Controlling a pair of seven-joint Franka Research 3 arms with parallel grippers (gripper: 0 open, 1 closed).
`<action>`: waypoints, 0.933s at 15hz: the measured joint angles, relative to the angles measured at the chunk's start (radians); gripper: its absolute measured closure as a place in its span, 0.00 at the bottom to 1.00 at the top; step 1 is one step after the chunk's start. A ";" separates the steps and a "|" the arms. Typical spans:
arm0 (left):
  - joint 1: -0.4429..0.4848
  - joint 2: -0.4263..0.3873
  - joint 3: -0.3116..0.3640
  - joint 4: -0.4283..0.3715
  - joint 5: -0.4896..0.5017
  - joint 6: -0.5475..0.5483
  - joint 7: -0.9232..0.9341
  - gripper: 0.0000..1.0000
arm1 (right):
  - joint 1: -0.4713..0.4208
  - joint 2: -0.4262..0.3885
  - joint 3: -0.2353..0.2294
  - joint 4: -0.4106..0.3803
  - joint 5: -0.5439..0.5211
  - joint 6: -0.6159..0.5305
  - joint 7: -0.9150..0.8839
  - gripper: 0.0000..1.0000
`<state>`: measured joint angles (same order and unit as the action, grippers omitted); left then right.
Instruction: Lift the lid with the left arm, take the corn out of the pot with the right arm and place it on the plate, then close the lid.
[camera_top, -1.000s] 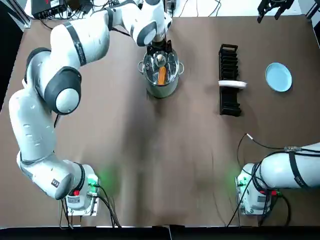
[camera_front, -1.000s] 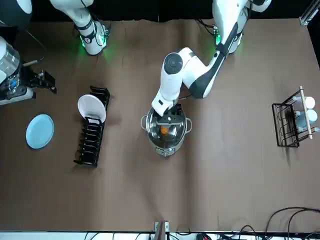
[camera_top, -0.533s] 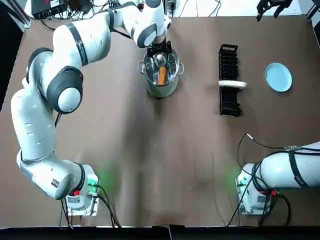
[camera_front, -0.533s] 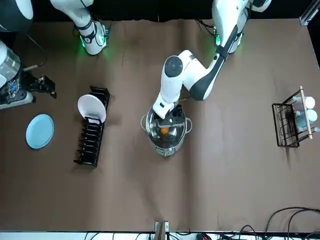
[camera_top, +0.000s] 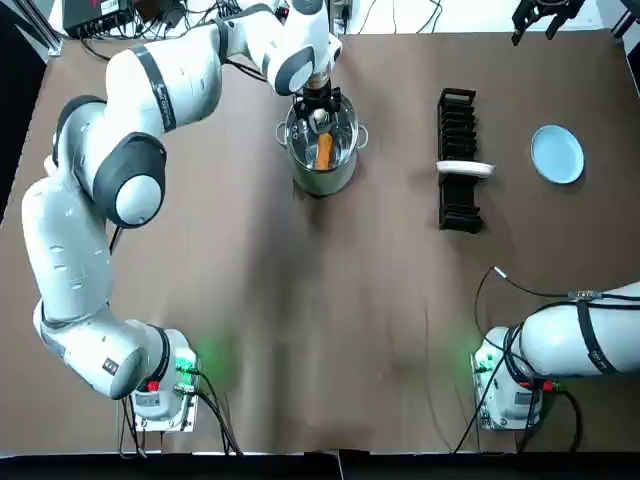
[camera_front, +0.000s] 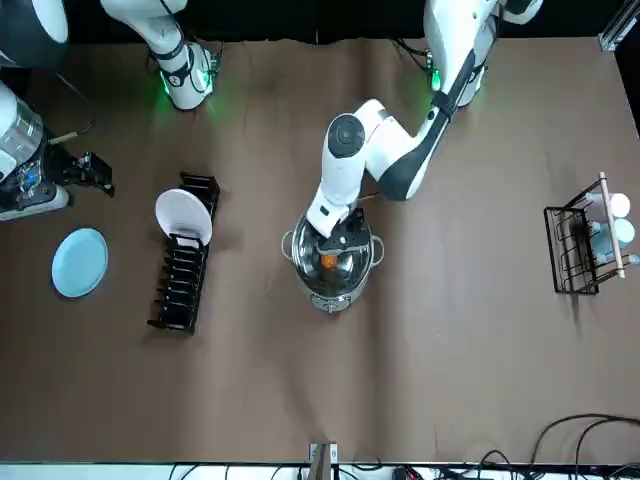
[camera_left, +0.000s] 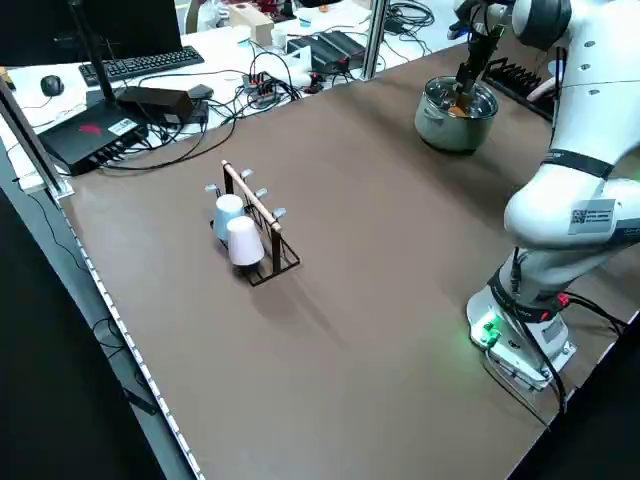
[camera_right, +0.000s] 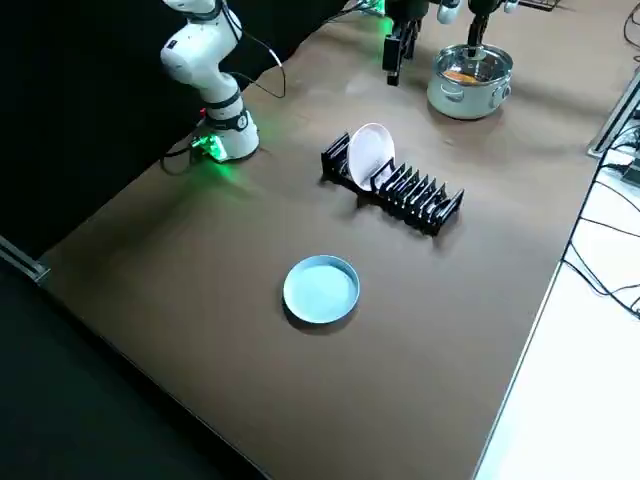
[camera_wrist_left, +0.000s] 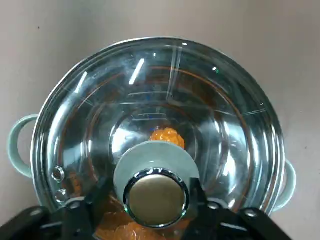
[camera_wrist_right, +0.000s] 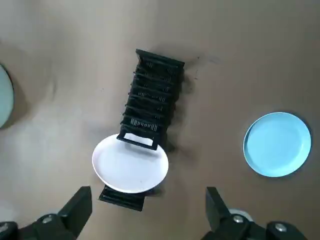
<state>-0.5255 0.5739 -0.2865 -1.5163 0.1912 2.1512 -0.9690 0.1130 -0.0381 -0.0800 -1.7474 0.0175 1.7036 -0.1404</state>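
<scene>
Lying inside the round stainless-steel pot (camera_top: 322, 180) with pale green handles, the orange cob of corn (camera_top: 323, 152) was seen through the domed glass lid (camera_wrist_left: 220, 115), which was seated on the pot's rim. The lid's metal knob (camera_wrist_left: 156, 200) was clasped from both sides by the closed fingers of the left gripper (camera_top: 319, 101), which was held directly above the pot. On the pot's right-arm side a black slotted dish rack (camera_top: 457, 120) was found, with a white round plate (camera_top: 466, 168) stood upright in it. Beyond that rack, farther from the pot, the light blue round plate (camera_top: 557, 154) was laid flat on the brown table (camera_top: 300, 330). The right gripper (camera_top: 537, 22) was held well apart from the pot, on the blue plate's side, with its jaws spread wide and nothing between them. On the pot's opposite side, well apart, a small wire rack (camera_front: 578, 245) with cups was stood.
</scene>
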 joint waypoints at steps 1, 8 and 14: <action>-0.001 0.000 -0.002 0.002 -0.002 -0.006 0.000 0.38 | 0.000 0.000 0.000 0.001 0.000 0.003 0.000 0.00; -0.002 0.000 -0.006 0.009 -0.003 -0.022 -0.012 0.49 | 0.000 -0.001 -0.003 0.005 -0.001 0.003 0.000 0.00; 0.015 -0.037 -0.006 0.026 -0.087 -0.039 -0.035 0.49 | 0.032 -0.001 0.007 0.005 -0.001 -0.056 0.000 0.00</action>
<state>-0.5106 0.5373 -0.2929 -1.4899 0.1045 2.1119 -1.0041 0.1453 -0.0390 -0.0727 -1.7421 0.0164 1.6479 -0.1406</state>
